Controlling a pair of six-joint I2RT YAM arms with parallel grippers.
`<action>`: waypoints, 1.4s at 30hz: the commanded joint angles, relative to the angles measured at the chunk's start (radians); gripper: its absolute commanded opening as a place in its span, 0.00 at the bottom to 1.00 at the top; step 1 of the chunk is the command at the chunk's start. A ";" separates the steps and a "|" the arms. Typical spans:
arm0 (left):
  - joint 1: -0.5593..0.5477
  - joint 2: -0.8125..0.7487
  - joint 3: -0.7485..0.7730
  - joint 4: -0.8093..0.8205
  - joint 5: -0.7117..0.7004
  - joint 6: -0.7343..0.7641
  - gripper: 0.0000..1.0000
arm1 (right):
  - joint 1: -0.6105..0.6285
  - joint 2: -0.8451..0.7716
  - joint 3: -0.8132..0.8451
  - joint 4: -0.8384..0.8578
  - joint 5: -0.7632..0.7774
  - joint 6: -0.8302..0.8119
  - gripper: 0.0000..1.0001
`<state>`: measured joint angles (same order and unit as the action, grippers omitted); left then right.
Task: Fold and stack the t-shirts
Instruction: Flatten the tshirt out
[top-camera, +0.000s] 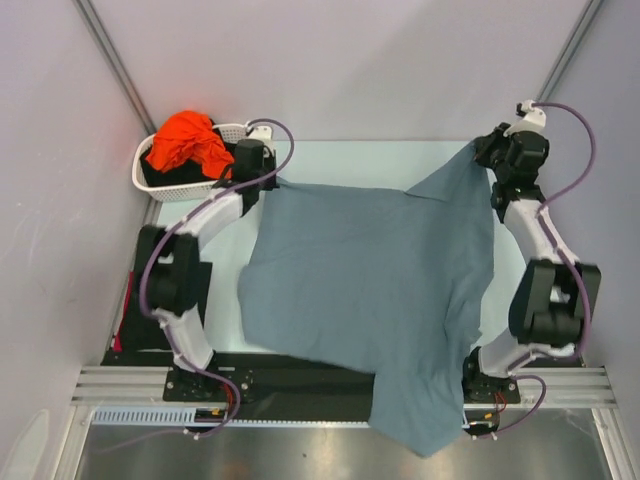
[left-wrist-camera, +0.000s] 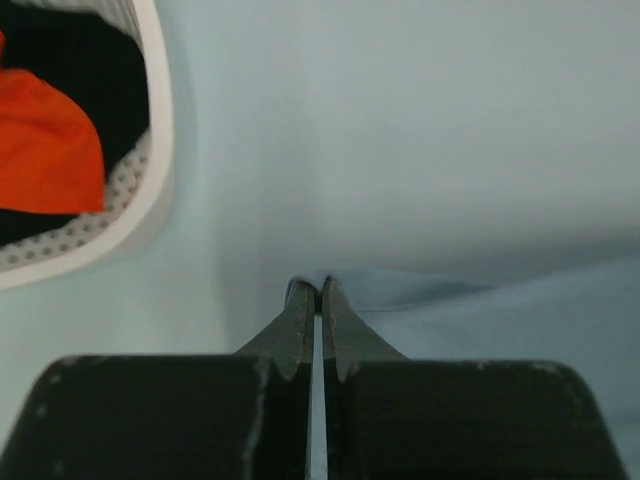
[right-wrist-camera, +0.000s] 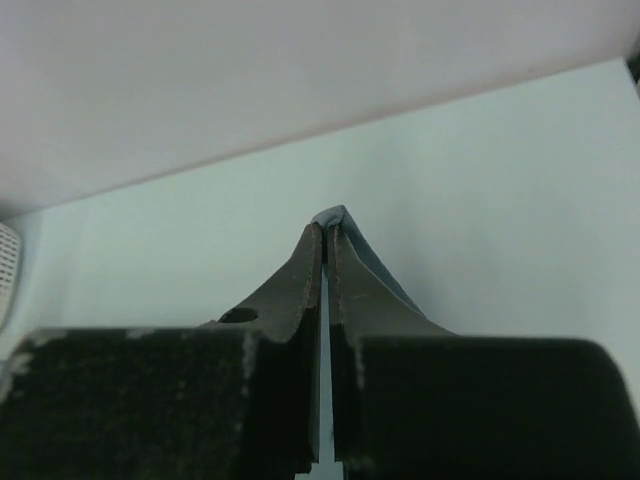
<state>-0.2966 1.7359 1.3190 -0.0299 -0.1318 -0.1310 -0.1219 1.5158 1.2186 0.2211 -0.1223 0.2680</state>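
Step in hand: spreading the grey-blue t-shirt (top-camera: 370, 280) flat, ahead of the first fold.

My left gripper (left-wrist-camera: 314, 285) is pressed together on one corner of it, just beside the basket (top-camera: 165, 190), with a sliver of cloth showing at the tips. My right gripper (right-wrist-camera: 327, 228) is pinching the opposite corner the same way, well apart from the basket, across the table (top-camera: 350, 160). That corner looks raised; the left one sits low.

The shirt hangs between the two pinches and drapes away from the basket. Its tail spills over the table edge, at the corner diagonally opposite the basket.

The orange t-shirt (top-camera: 188, 140) is bunched in the basket on top of something black (left-wrist-camera: 80, 50). It's likely more shirts, but I can't confirm. There's already a folded stack at the table's left front, so I judge we're past the start.

Next move, my read:
- Hold both pinches and pull the corners apart to take out the slack.
- Drag the overhanging tail up onto the table.
- Lower both corners together.

Risks: the left corner could snag the basket rim, and the thin pinches could slip.
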 joint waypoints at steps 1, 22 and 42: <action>0.037 0.143 0.191 0.084 0.069 -0.027 0.00 | -0.010 0.136 0.065 0.204 -0.030 0.002 0.00; 0.139 0.373 0.385 0.051 0.182 -0.078 0.01 | 0.031 0.636 0.608 0.069 -0.103 -0.061 0.00; 0.149 0.462 0.530 0.041 0.368 -0.188 0.00 | 0.048 0.758 0.915 -0.054 -0.085 -0.099 0.00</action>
<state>-0.1562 2.2219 1.8366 -0.0147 0.2077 -0.3065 -0.0853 2.3009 2.0888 0.1806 -0.2188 0.1848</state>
